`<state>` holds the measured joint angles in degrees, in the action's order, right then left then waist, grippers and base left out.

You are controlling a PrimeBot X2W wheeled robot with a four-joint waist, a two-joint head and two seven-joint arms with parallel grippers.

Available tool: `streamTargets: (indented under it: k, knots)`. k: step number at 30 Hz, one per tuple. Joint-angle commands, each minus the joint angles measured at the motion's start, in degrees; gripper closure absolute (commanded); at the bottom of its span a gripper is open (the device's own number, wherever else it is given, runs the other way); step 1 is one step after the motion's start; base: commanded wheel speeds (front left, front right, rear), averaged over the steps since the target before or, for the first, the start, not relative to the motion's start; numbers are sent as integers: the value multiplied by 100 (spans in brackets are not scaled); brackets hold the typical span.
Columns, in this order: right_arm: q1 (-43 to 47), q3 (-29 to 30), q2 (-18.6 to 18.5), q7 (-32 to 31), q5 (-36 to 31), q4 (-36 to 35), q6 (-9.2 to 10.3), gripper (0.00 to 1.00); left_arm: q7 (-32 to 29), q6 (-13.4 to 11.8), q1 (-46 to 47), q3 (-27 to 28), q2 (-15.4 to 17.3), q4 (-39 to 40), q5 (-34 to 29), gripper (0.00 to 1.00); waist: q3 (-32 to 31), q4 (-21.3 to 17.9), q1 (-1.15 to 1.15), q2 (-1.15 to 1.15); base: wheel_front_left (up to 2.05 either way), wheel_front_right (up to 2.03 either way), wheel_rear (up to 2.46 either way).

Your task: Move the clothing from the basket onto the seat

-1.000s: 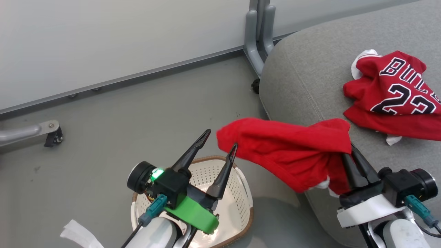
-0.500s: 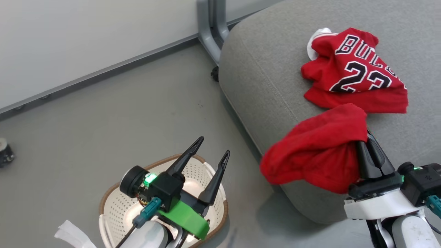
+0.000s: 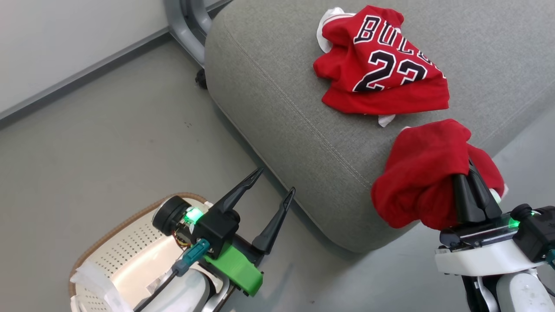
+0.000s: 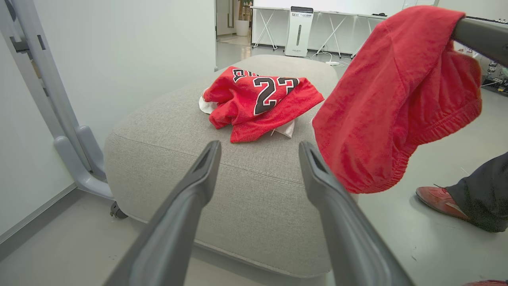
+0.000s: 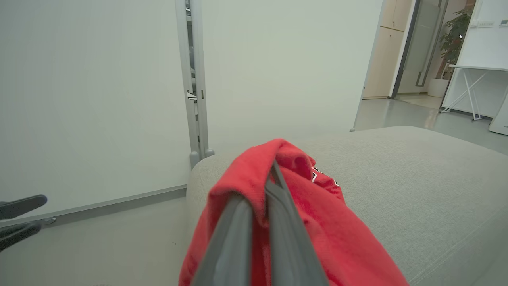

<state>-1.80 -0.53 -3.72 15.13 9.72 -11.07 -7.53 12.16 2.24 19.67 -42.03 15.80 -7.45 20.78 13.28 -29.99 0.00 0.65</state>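
**Last red piece reaches the seat**

The right gripper [image 3: 472, 177], clenched on a bunch of the plain red piece [image 3: 416, 173], holds it at 4 o'clock in the head view, over the near corner of the grey seat [image 3: 282, 108]. A second ago that cloth hung partly over the floor [image 3: 108, 130], across the seat's edge. Now it hangs just beside the jersey [image 3: 381, 65], at that garment's 5 o'clock, close but not clearly touching. (The head camera has swung too, so the slide of seat and basket across the picture is no move of theirs.)

The jersey lies crumpled on the seat at 1 o'clock, its black 23 face up. The left gripper [image 3: 275, 180], at 6 o'clock, stands spread wide and empty, as it did a second ago. The basket [image 3: 121, 247] sits on the floor at 8 o'clock, partly behind the left arm [image 3: 186, 294]; no red shows in the part that can be seen.

Whether the hanging cloth rests on the seat cannot be told: from the left wrist it looks lifted clear, hem dangling. A person's red shoe [image 4: 438, 200] stands on the floor at 4 o'clock in that view.

The carry looks nearly over, with one release left. A drop this near the corner could slide off, so further inward seems safer.
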Motion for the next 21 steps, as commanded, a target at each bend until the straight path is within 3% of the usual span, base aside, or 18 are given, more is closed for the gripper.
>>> streamTargets:
  k: [1,10,16,21]
  knots:
    - [49,55,36,2,57,-67,8,100,-29,40,135,-15,42,-3,-39,0,324,-226,0,-65,0,0,0]
    - [-453,210,79,2,224,-206,8,100,-199,123,335,-187,46,40,-115,0,756,-246,0,-65,0,0,0]
    - [-2066,251,-124,2,198,-42,8,100,-370,29,434,-183,155,263,-195,0,1225,-192,0,-65,0,0,0]
    - [-3725,500,-762,1,159,619,8,100,-536,7,665,-157,223,494,-244,0,1715,171,0,-65,0,0,0]
